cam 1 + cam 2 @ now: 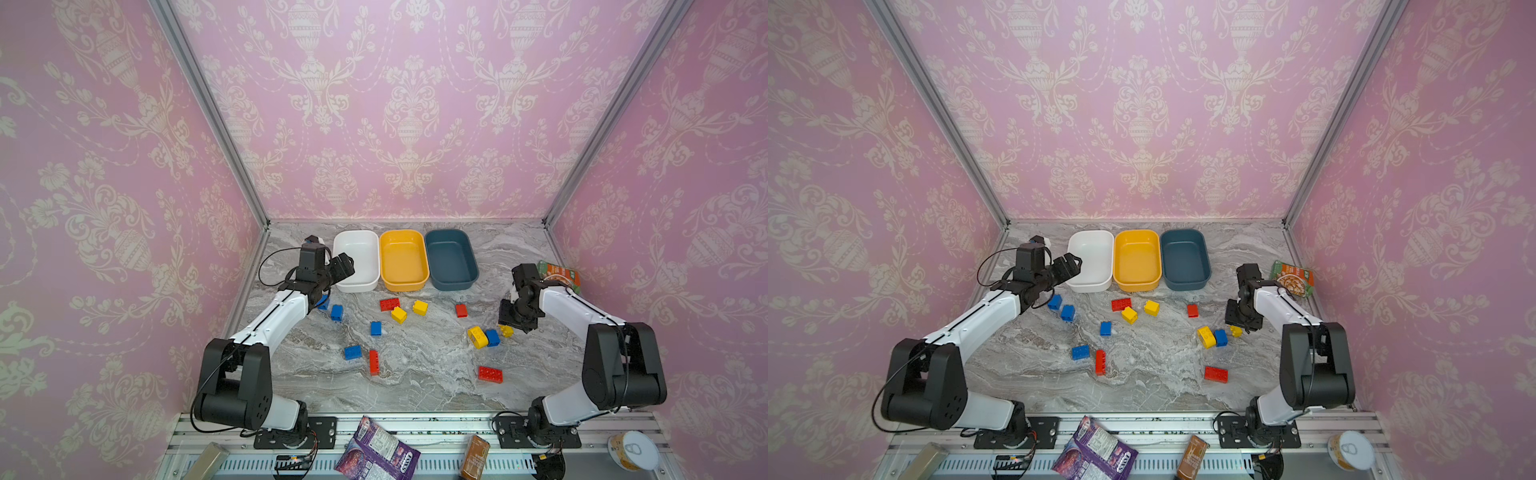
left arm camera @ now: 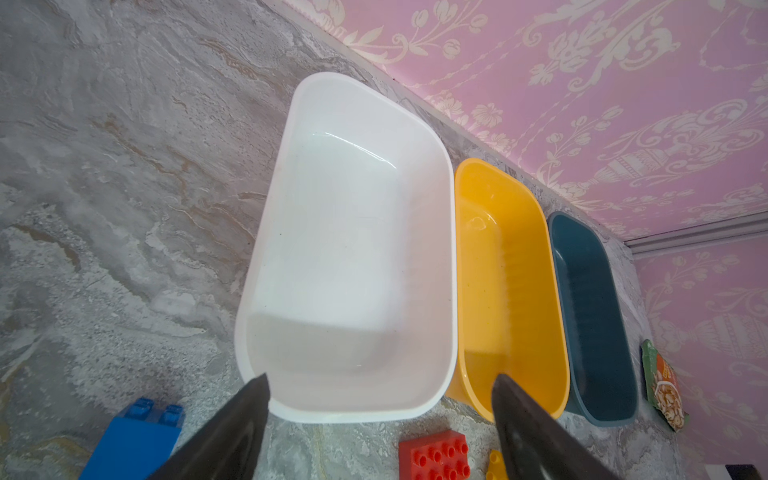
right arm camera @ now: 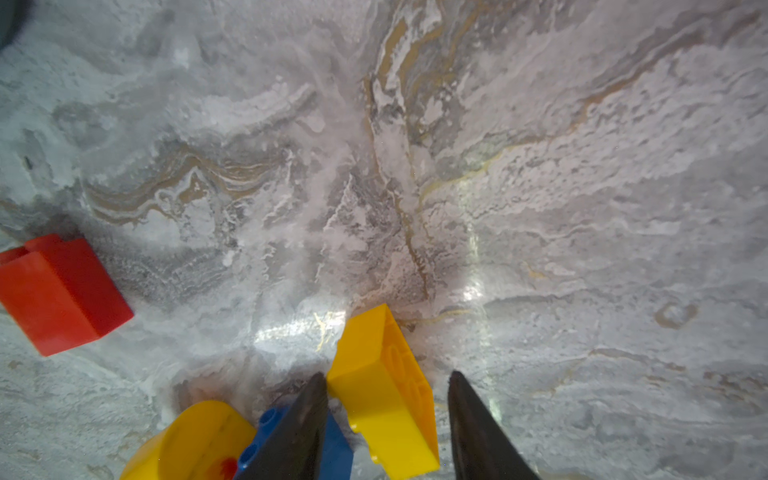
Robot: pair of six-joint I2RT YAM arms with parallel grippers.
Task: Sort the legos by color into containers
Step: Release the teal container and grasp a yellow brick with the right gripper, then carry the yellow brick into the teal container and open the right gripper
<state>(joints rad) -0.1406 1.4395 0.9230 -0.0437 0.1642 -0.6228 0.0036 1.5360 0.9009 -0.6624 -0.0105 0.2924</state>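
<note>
Right fingers [image 3: 299, 428] astride yellow brick [image 3: 382, 390] (marbled tabletop [image 3: 540, 166], pink damask walls [image 1: 395, 104])

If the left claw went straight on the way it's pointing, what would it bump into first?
Probably the white tub. The open left claw points at its near end, with nothing between them. How high the claw hangs above the rim is unclear, so it might dip inside instead.

A green packet [image 1: 559, 276] lies on the marble table [image 1: 415, 390] by the right wall. A purple packet [image 1: 376, 453], brown pouch [image 1: 475, 457] and can [image 1: 633, 451] sit on the front rail [image 1: 436, 424].
</note>
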